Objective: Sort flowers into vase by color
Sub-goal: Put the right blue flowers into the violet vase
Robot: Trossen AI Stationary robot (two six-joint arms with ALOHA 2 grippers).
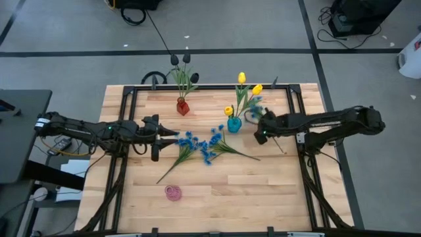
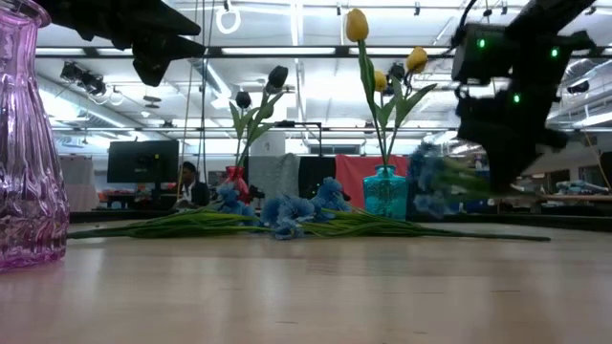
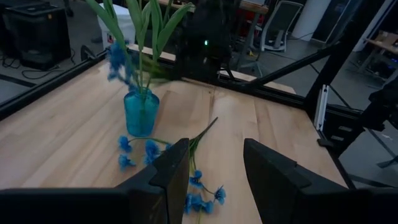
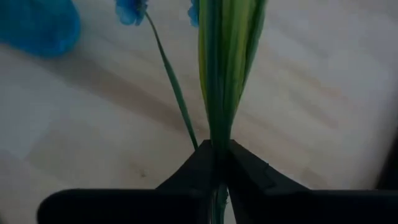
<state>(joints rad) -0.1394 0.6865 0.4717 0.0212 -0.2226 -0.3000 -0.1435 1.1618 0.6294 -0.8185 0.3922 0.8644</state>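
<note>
Several blue flowers (image 1: 197, 141) lie flat on the mid table. A red vase (image 1: 182, 106) holds dark tulips (image 1: 181, 59). A blue vase (image 1: 234, 124) holds yellow tulips (image 1: 242, 79). A pink vase (image 1: 173, 192) stands empty near the front edge. My right gripper (image 1: 261, 130) hovers just right of the blue vase, shut on one blue flower whose blurred blossoms (image 2: 430, 191) hang beside the vase (image 2: 385, 191). My left gripper (image 3: 214, 171) is open above the table, left of the lying flowers (image 3: 199, 186). My right gripper pinches the blue flower's green stem and leaves (image 4: 217, 140) between its two shut fingers (image 4: 249, 171). The stem runs forward out of the fingertips, its blossoms (image 4: 130, 9) at the far end near the blue vase (image 4: 37, 25). The flower is lifted clear of the table, held nearly level.
A black frame (image 1: 131, 89) runs around the wooden table top. Bare wood lies in front of the lying flowers and to the right of the pink vase (image 2: 24, 143). In the room beyond the table, a person (image 2: 191, 182) sits among desks and screens.
</note>
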